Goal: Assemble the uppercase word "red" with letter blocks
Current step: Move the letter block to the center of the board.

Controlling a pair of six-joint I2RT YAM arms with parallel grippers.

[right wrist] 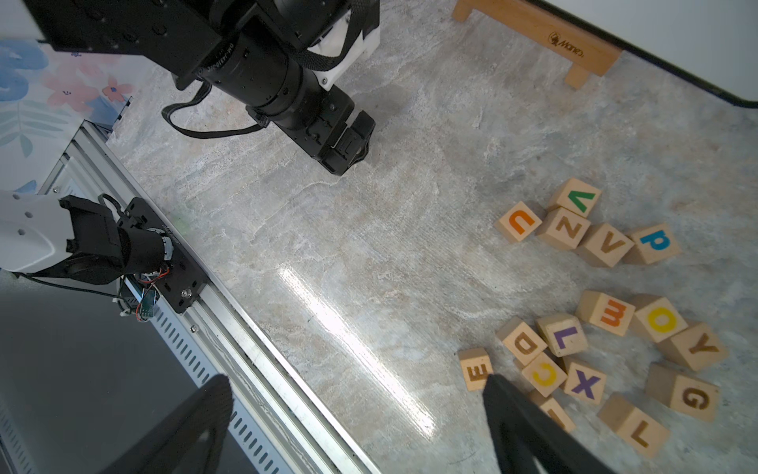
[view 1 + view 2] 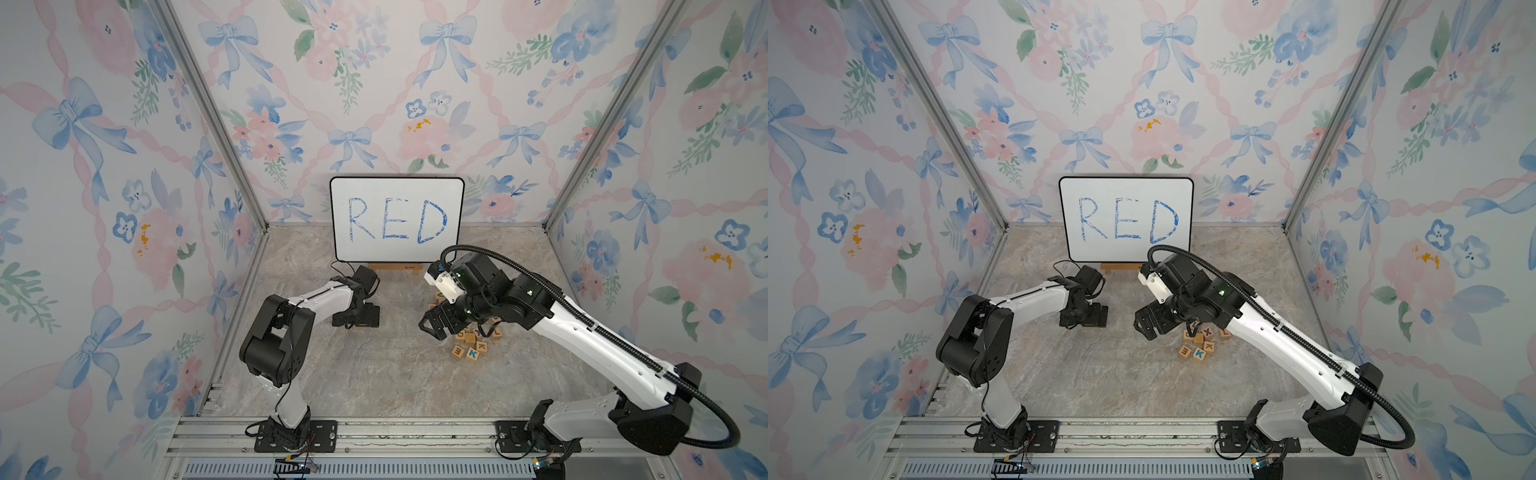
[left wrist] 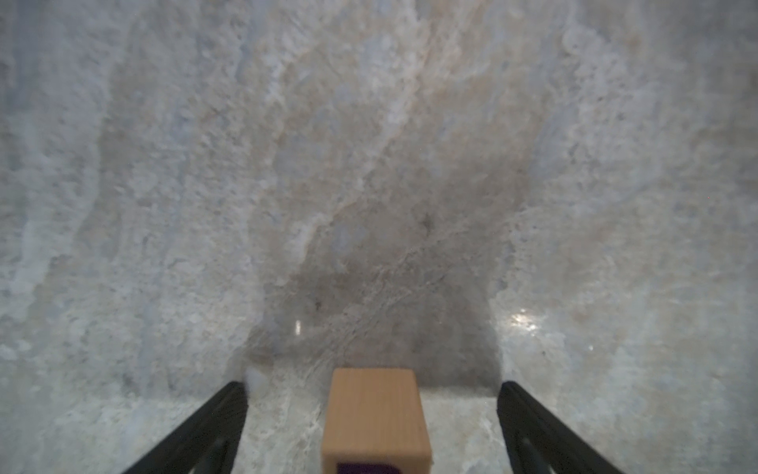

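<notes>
In the left wrist view a light-wood block with a dark purple letter on its near face stands on the marble table. My left gripper is open around it, both fingers well clear of its sides. In both top views this gripper is low at the table's middle and hides the block. An orange-red E block and a D block lie in the loose pile. My right gripper hangs open and empty above the pile's left edge.
Several other letter blocks are scattered at the right, among them a brown E and a teal K. A white board with RED stands on a wooden stand at the back. An aluminium rail runs along the front.
</notes>
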